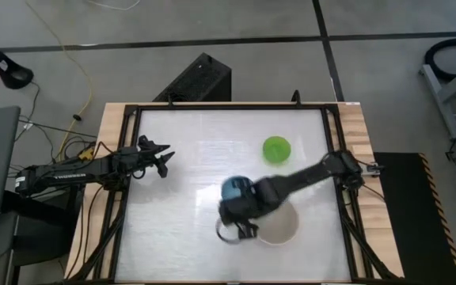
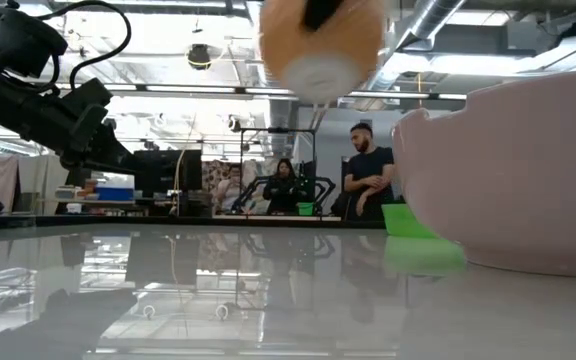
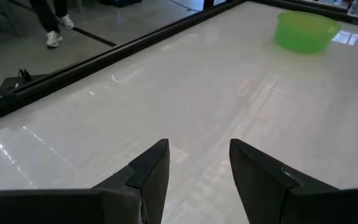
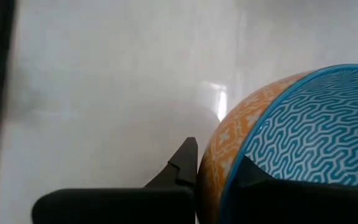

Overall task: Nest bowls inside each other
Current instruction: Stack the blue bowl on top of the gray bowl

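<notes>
My right gripper (image 1: 240, 206) is shut on a small bowl (image 1: 234, 190), blue-patterned inside and orange outside. It hangs high over the table's middle, and the low view shows the bowl's (image 2: 318, 45) pale base facing down. A large cream-white bowl (image 1: 282, 227) stands on the table near the front edge, partly under my right arm. A small bright-green bowl (image 1: 276, 148) stands upright farther back. My left gripper (image 1: 163, 161) waits open at the table's left and shows with nothing between its fingers in the left wrist view (image 3: 197, 168). My right gripper pinches the blue bowl's rim (image 4: 225, 171), one finger on the orange outer wall (image 4: 185, 163) and the other inside on the blue pattern (image 4: 248, 174). The fingers come from above, slanting down. The bowl is lifted clear of the table, roughly upright.
A black frame (image 1: 125, 182) runs around the glossy white table top. The cream-white bowl (image 2: 513, 175) fills the low view's right side, with the green bowl (image 2: 408, 220) behind it. Bare table lies between the arms. People stand in the room beyond the table.
</notes>
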